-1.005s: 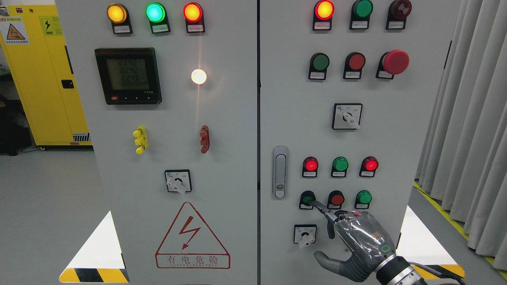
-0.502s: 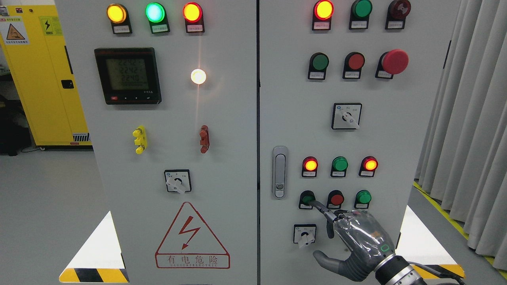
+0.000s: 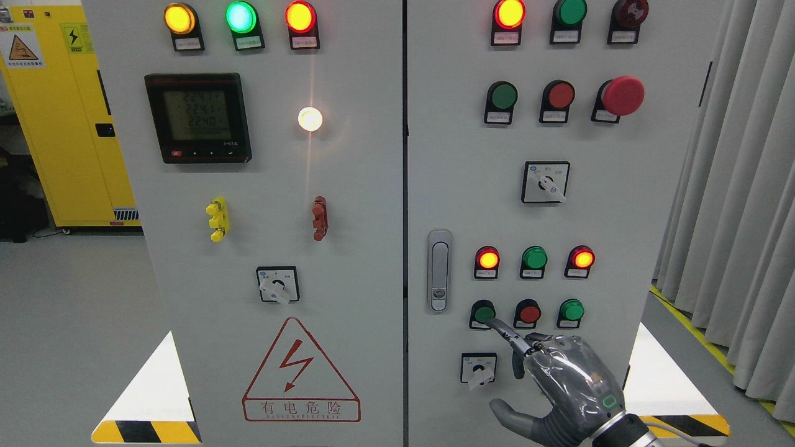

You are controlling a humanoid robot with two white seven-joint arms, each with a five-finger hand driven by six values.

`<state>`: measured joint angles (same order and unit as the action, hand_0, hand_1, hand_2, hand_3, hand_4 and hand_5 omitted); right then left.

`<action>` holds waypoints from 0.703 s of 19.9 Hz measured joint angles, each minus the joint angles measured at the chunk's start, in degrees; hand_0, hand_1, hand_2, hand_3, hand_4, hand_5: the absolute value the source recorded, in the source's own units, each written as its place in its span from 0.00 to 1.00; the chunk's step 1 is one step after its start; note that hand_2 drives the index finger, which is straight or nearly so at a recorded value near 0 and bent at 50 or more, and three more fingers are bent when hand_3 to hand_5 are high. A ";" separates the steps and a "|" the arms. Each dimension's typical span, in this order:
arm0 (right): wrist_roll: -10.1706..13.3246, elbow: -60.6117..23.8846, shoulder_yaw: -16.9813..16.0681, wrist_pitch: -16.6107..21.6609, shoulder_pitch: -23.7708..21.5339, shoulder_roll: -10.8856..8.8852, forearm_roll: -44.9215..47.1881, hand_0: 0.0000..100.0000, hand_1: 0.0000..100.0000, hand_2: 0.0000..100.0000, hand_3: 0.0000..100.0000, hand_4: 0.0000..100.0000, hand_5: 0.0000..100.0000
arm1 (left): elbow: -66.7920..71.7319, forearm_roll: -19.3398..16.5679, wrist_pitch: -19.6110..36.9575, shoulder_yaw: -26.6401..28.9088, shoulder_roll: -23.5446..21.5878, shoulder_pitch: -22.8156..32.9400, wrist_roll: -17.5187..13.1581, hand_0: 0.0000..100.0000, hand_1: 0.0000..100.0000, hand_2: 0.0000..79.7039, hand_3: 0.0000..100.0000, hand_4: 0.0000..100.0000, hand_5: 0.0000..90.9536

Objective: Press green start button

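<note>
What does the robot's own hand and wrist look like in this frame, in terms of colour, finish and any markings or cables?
Only the right hand shows. It is dark grey with jointed fingers, its back wrapped in a glossy clear film. A small green-lit rounded mark sits near the wrist, where a silver metal cuff begins. A pale cable trails beside the cuff. The left hand is out of view.

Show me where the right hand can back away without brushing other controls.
Bare panel lies right of the bottom button row, out to the cabinet edge, and between the rotary switch and the lamp row. It is crowded at the right hand: red button above, selector switch beside.
</note>
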<state>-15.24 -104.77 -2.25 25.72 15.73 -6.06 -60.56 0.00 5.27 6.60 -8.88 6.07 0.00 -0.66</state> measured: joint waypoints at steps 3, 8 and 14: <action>0.37 -1.65 -0.04 0.22 -1.36 0.08 0.97 0.29 0.66 0.00 0.71 0.68 0.75 | 0.00 0.00 0.00 0.00 0.00 0.00 0.00 0.12 0.56 0.00 0.00 0.00 0.00; 0.59 -3.64 -0.59 -0.12 -4.88 0.29 8.22 0.30 0.64 0.00 0.60 0.65 0.60 | 0.00 0.00 0.00 0.00 0.00 0.00 0.00 0.12 0.56 0.00 0.00 0.00 0.00; -4.28 -5.09 -1.27 -1.26 -10.00 0.70 30.83 0.24 0.45 0.00 0.00 0.02 0.00 | 0.00 0.00 0.00 0.00 0.00 0.00 0.00 0.12 0.56 0.00 0.00 0.00 0.00</action>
<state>-19.52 -109.87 -3.52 24.46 5.73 -5.35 -29.73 0.00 5.27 6.60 -8.88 6.06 0.00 -0.66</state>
